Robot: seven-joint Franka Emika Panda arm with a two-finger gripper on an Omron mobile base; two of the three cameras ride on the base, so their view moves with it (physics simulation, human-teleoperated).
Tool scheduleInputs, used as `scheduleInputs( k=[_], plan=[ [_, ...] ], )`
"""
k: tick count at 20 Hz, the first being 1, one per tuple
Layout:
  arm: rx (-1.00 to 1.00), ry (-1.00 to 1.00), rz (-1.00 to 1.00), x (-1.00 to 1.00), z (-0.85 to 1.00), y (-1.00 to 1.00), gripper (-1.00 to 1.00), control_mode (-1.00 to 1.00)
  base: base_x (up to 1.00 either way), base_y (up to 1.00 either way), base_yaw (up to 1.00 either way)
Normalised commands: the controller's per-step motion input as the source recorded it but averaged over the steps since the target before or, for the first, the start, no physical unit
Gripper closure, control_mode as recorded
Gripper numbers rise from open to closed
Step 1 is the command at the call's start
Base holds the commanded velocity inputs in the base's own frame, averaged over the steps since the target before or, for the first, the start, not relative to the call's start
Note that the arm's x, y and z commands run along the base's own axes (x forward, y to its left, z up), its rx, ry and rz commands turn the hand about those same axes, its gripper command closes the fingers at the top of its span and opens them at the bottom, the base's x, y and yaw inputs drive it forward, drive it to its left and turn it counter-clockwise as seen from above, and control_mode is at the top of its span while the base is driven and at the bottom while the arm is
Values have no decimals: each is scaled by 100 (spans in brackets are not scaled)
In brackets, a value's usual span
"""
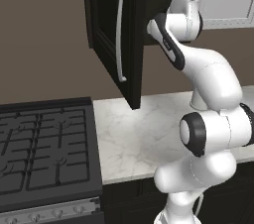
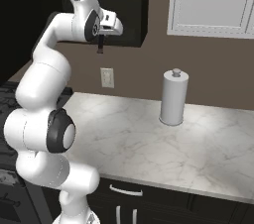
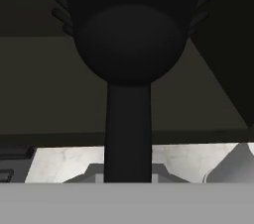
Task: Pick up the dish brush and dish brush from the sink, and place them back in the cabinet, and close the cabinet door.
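While the arm is reaching up to the black cabinet (image 1: pixel 111 0), the gripper (image 2: pixel 101 44) is pinching the handle of the black brush (image 3: pixel 130 59), jaws nearly closed, bristles pointing into the cabinet's dark inside beside its open door (image 1: pixel 121 44).

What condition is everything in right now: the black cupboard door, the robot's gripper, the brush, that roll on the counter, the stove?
cabinet door: open, swung out over the counter.
gripper: shut on the black dish brush, raised at the cabinet opening.
black dish brush: held by its handle, off any surface.
paper towel roll: upright on the counter.
stove: no pots, no flames.
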Motion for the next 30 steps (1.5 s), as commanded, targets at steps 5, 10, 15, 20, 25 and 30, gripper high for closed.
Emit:
scheduleInputs(
  k=[5,10,15,20,25,30],
  plan=[
    [0,0,0,38,15,0,100,-100,0,0,0],
    [0,0,0,38,2,0,100,-100,0,0,0],
    [0,-2,0,35,0,0,100,-100,0,0,0],
    [0,-6,0,33,0,0,100,-100,0,0,0],
    [0,-7,0,29,0,0,100,-100,0,0,0],
    [0,-7,0,27,0,0,100,-100,0,0,0]
  ],
)
